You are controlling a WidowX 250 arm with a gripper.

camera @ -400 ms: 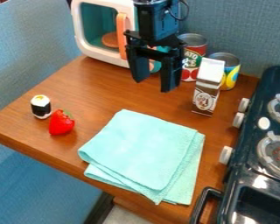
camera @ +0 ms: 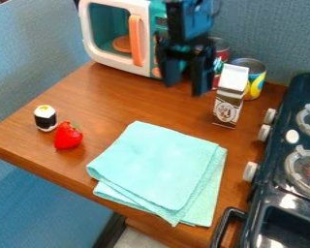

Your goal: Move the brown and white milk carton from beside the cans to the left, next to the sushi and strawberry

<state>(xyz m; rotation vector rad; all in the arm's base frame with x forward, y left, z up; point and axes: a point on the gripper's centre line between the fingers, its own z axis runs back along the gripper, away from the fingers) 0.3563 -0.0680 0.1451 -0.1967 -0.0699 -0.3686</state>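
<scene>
Keep your clearance from toy microwave (camera: 112, 60), left of and behind gripper (camera: 185, 88). Gripper: fingers spread, nothing between them. For any sideways move, carry your fingertips above carton (camera: 228, 104), right of gripper. Carton: upright, white peaked top, brown body, round emblem. Yellow-and-blue can (camera: 257, 80), behind carton: avoid nudging.

The camera looks down at a slant onto the tabletop (camera: 112, 106), facing the blue wall (camera: 274, 38) behind it. It is set fairly close and seems to stand higher than the hand (camera: 187, 89), though blur there makes this hard to judge. The toy microwave (camera: 116, 31) lies at the far side; the right edge crops the stove (camera: 277, 169).
</scene>
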